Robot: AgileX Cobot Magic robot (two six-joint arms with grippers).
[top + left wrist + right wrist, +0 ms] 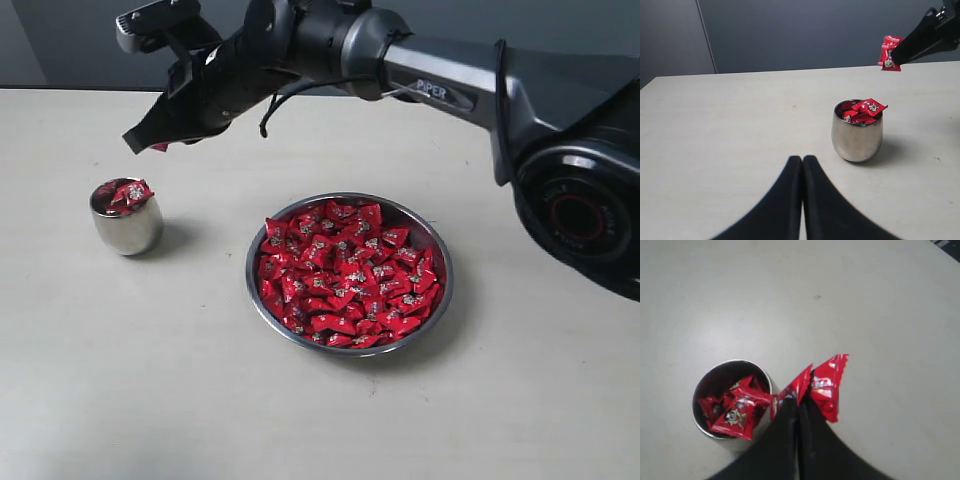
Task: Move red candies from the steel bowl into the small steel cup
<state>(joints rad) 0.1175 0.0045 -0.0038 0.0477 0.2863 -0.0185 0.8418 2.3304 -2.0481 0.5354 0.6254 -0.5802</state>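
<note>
We see right gripper point(145, 138) clamped on red candies point(826, 385), hovering above the small steel cup point(126, 222) but off-centre. We log left gripper point(802, 161) pinched together, empty.

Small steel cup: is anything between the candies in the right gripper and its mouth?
No foreign object; only air separates the right gripper, shut on red candies, from the small steel cup. But the cup is heaped full, with one candy lying across its rim, which may crowd the drop.
</note>
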